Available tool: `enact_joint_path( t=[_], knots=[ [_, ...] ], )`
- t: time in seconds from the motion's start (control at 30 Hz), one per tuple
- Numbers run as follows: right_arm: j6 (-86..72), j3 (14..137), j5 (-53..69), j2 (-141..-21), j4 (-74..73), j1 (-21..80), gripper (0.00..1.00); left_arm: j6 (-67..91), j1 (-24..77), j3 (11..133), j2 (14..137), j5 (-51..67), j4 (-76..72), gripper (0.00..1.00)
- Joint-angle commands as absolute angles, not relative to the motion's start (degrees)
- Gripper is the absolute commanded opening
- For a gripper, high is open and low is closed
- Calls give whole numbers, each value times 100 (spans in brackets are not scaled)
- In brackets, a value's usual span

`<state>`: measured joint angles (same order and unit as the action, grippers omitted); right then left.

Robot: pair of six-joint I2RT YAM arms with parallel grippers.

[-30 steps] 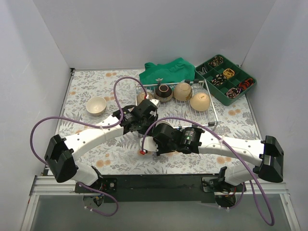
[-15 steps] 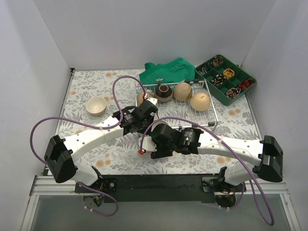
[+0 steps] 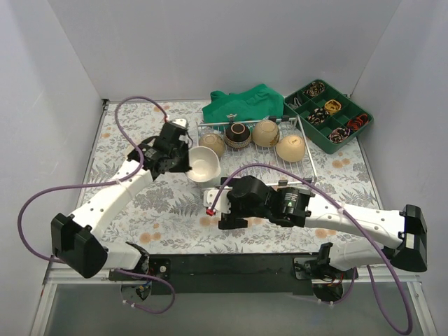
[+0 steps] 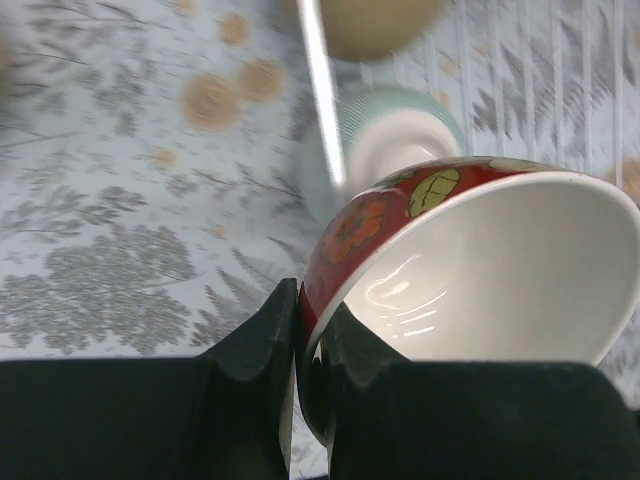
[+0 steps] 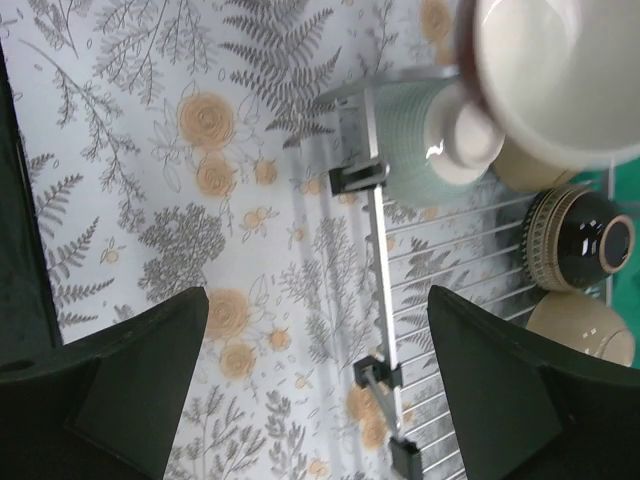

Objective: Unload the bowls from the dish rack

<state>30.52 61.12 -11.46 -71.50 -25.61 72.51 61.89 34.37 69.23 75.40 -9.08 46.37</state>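
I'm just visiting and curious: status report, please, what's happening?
Left claw shut on red-patterned bowl, over dish rack left end. Right claw open, empty. More bowls in rack. No obstruction seen.

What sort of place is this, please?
Probably a robot test booth staged as a kitchen counter: plain white walls, a floral tablecloth, a wire dish rack of bowls, one red bowl in the left fingers.

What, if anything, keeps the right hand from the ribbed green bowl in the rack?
Likely yes, barely: the open right hand faces the ribbed green bowl, but the left hand's red bowl overhangs it.
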Motion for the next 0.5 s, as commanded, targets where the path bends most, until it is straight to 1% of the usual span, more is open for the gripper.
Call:
enact_joint_path(
  t=[0.0,0.2,0.47],
  knots=[
    [2462,5801,-1134,-6856,-2874,7093,99,6152,2358,7286,7190,-1169,4316,0],
    [1855,5652,-949,-6487,-2550,6558,99,6468,1391,7006,7400,-765,3938,0],
    [1284,5301,-809,-6276,-2277,5872,99,7180,668,6522,8006,-387,2946,0]
  ],
)
